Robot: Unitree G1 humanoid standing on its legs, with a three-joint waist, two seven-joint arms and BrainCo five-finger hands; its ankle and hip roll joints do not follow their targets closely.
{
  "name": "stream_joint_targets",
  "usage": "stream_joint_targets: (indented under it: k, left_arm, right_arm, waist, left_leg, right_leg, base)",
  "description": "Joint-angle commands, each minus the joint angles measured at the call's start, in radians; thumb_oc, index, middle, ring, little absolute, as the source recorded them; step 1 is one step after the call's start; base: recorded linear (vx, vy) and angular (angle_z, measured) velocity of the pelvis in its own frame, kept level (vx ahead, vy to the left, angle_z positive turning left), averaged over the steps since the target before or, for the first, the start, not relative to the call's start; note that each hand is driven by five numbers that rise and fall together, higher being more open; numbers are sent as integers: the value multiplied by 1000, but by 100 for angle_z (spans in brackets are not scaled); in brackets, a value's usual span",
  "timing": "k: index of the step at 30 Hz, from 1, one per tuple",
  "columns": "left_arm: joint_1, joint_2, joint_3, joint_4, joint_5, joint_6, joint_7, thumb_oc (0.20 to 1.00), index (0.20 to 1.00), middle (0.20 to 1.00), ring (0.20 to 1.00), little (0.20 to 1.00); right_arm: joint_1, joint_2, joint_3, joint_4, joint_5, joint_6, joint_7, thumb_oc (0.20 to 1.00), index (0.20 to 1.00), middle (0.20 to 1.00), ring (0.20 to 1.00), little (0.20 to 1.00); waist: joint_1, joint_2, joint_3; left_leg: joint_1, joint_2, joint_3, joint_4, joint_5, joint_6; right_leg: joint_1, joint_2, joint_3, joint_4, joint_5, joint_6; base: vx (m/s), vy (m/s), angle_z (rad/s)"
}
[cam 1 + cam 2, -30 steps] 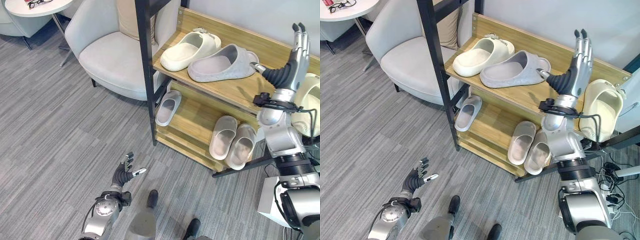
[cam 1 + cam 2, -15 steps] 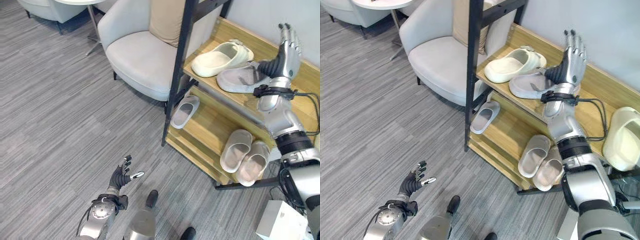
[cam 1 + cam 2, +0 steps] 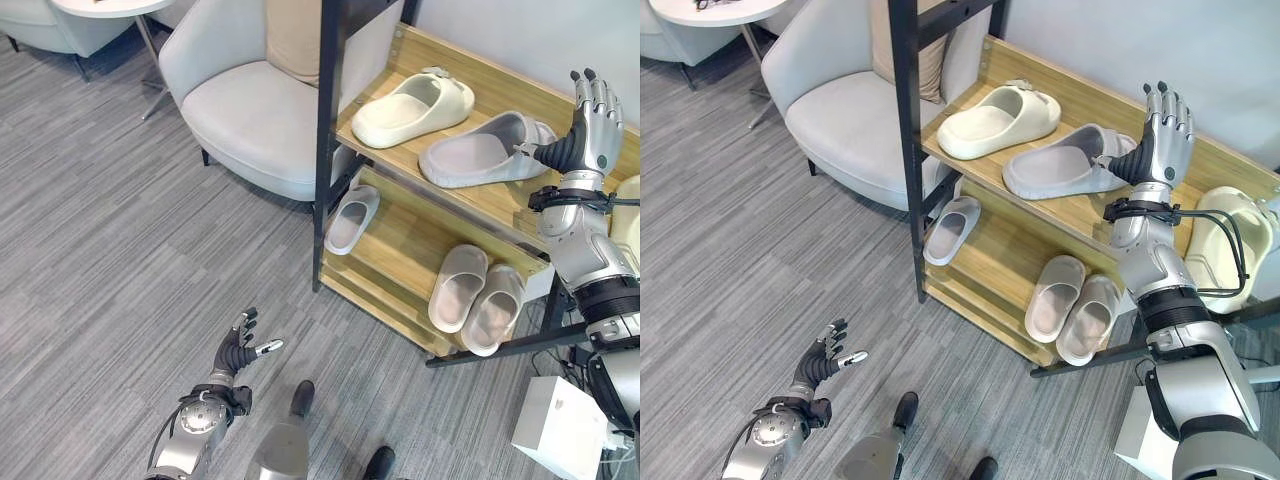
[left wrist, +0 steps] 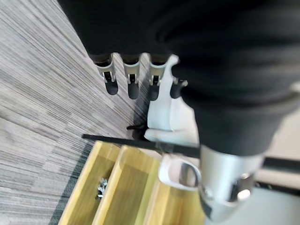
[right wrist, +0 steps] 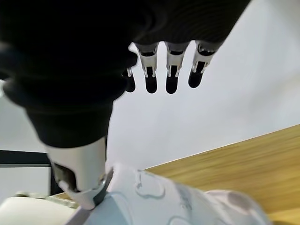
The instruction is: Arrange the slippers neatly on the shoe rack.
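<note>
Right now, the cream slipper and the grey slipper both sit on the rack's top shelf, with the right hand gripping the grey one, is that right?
Not quite. The cream slipper and grey slipper do sit on the top shelf, but the right hand is open, fingers straight, thumb by the grey slipper's end, as the right eye view shows.

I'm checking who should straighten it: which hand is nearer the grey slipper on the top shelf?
The right hand: it is raised, fingers straight, right beside the grey slipper at its end. The left hand is open low over the floor, far from the shoe rack.
</note>
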Motion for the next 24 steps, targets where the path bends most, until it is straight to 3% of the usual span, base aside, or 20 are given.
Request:
stream_joint_targets:
  k: [1, 13, 22, 23, 24]
  left_arm:
    - [-10, -5, -5, -52, 15, -42, -6, 1000, 1000, 1000, 1000, 1000]
    - [2, -5, 13, -50, 14, -42, 5, 1000, 1000, 1000, 1000, 1000]
    - [-4, 11, 9, -52, -1, -32, 6, 1000, 1000, 1000, 1000, 1000]
    - [-5, 11, 9, -51, -2, -30, 6, 1000, 1000, 1000, 1000, 1000]
    - [-5, 14, 10, -52, -3, -28, 7, 1000, 1000, 1000, 1000, 1000]
  right_arm:
    - [-45, -89, 17, 17, -33, -1, 2, 1000, 1000, 1000, 1000, 1000]
    - [-29, -122, 29, 114, -28, 6, 20, 1000, 1000, 1000, 1000, 1000]
    - [-137, -138, 128, 310, -3, 31, 98, 1000, 1000, 1000, 1000, 1000]
    - [-151, -130, 139, 334, 7, 29, 101, 598, 598, 598, 598, 598]
    - [-158, -127, 145, 344, 14, 29, 109, 379, 379, 379, 379, 379]
  waist:
    - [25, 3, -28]
    - [8, 4, -33]
    - [-3, -10, -32]
    - [-5, -10, -32]
    - [-7, -10, -33]
  left_leg:
    - [74, 41, -2, 16, -184, -24]
    - [84, 36, -9, 12, -188, -22]
    - [79, 37, -9, 12, -186, -23]
    - [79, 37, -8, 12, -186, -23]
    - [80, 37, -8, 12, -187, -23]
  right_leg:
    - [44, -60, -11, 18, -3, 63]
    - [48, -58, -11, 27, -4, 63]
    - [41, -54, -8, 26, 2, 63]
    - [41, -54, -7, 26, 3, 63]
    - [41, -54, -6, 26, 4, 63]
  base:
    - [-1, -1, -8]
    - [-1, 0, 1]
    - [0, 0, 0]
    - [0, 0, 0]
    - [0, 0, 0]
